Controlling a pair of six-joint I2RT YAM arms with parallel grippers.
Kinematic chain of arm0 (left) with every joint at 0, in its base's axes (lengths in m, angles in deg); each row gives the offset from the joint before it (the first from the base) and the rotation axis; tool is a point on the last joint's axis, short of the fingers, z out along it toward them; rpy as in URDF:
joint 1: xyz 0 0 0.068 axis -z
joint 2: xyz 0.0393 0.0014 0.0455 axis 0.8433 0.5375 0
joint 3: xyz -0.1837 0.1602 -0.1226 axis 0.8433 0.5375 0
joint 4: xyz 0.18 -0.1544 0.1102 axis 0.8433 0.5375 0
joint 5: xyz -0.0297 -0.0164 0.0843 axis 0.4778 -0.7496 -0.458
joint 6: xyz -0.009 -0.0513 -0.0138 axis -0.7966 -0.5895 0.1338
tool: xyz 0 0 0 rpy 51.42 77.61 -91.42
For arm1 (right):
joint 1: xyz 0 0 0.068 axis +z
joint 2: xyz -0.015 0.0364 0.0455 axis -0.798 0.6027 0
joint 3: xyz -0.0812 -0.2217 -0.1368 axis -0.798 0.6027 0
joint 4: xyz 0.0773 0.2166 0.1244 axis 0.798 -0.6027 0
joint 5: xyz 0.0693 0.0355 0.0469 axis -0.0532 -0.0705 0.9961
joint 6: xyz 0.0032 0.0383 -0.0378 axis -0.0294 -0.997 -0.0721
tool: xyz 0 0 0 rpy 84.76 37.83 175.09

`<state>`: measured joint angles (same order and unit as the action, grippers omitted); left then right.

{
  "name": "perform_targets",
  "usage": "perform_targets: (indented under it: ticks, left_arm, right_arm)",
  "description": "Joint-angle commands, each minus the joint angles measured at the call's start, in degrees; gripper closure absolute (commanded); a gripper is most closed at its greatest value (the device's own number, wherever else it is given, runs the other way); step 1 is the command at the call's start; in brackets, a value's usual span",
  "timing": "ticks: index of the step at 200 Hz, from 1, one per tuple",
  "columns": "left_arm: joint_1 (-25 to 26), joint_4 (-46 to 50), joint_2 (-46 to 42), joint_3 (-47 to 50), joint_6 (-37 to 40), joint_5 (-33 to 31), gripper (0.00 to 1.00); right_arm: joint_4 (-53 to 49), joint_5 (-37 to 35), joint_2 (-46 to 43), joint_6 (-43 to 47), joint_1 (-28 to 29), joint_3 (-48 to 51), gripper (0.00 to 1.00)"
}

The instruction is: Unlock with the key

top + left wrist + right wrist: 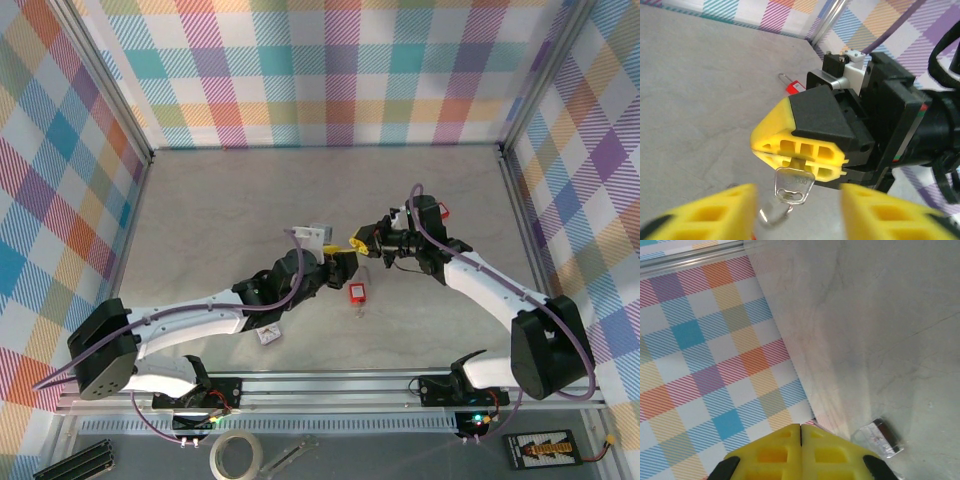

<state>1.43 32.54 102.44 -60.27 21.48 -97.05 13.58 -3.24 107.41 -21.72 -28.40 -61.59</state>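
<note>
Finds, at left, the left gripper (799, 220) released, yellow fingers spread wide just short of the key (794, 186), with the red padlock (357, 293) lying on the counter (220, 220) close by. Sees next the right gripper (800, 161) clenched on the blade, bow and ring dangling free. Reads as light, stiff, thin, slick metal: best pinched flat across the bow.
</note>
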Motion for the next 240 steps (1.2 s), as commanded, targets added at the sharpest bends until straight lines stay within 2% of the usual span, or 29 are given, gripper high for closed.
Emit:
perform_targets:
  ticks: [1, 13, 29, 55, 93, 110, 161, 240]
  left_arm:
    - [-3.51, -2.36, -3.21, 2.18, -10.36, 7.05, 0.14]
    - [-6.44, -5.05, -2.97, 2.61, -16.57, 13.79, 0.11]
    - [-8.30, -10.31, -1.94, 2.98, -23.16, 19.29, 0.10]
    - [-8.81, -15.25, 0.75, 0.93, -28.12, 23.93, 0.11]
    - [-9.15, -27.40, 6.38, 0.36, -33.71, 29.12, 0.19]
    - [-9.23, -31.88, 8.34, 1.11, -35.23, 29.89, 0.22]
    - [-10.88, -37.35, 8.73, 4.39, -36.00, 29.14, 0.28]
    - [-10.86, -42.70, 11.70, 4.92, -38.01, 31.77, 0.47]
  right_arm:
    - [-1.64, -2.47, -3.54, 9.37, -0.27, -1.27, 1.00]
    - [-2.39, -3.43, -4.88, 14.71, -0.28, -2.44, 1.00]
    - [-1.02, -4.08, -6.84, 18.69, -0.29, -2.74, 1.00]
    - [-0.11, -4.69, -8.50, 20.98, -0.28, -3.75, 1.00]
    - [2.52, -4.70, -9.62, 19.75, -0.28, -3.47, 1.00]
    - [2.38, -4.55, -9.80, 19.08, -0.28, -3.71, 1.00]
    - [3.03, -3.86, -10.70, 16.66, -0.28, -2.69, 1.00]
    - [4.59, -3.39, -10.02, 14.69, -0.28, -2.13, 1.00]
